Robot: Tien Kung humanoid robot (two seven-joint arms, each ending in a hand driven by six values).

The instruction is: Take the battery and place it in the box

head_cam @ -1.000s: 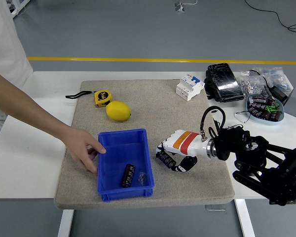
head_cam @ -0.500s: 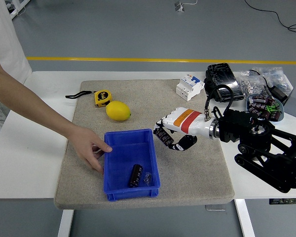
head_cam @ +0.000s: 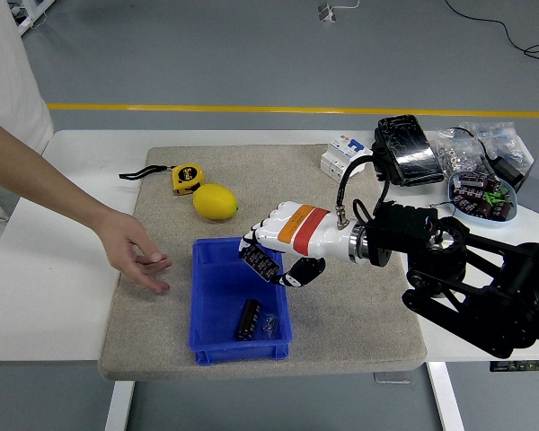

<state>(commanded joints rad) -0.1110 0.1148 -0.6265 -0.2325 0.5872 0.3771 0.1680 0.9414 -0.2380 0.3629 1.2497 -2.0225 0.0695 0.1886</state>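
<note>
My right hand point(head_cam: 271, 259), white with an orange and red band, is shut on a black cylindrical battery point(head_cam: 261, 261) and holds it over the right side of the blue box point(head_cam: 208, 297). Another black battery point(head_cam: 248, 319) and a small clear part point(head_cam: 269, 324) lie inside the box near its front. The box sits on the grey mat point(head_cam: 341, 305). My left arm is out of view.
A person's hand point(head_cam: 133, 254) hovers open just left of the box. A lemon point(head_cam: 216, 201) and a yellow tape measure point(head_cam: 187, 178) lie behind the box. A white breaker point(head_cam: 340, 157), a black pack point(head_cam: 408, 149) and a bowl of parts point(head_cam: 481, 197) sit at the back right.
My right hand has carried the battery left, from beside the box to over it. The person's hand let go of the box's left edge and drew back to the left.
</note>
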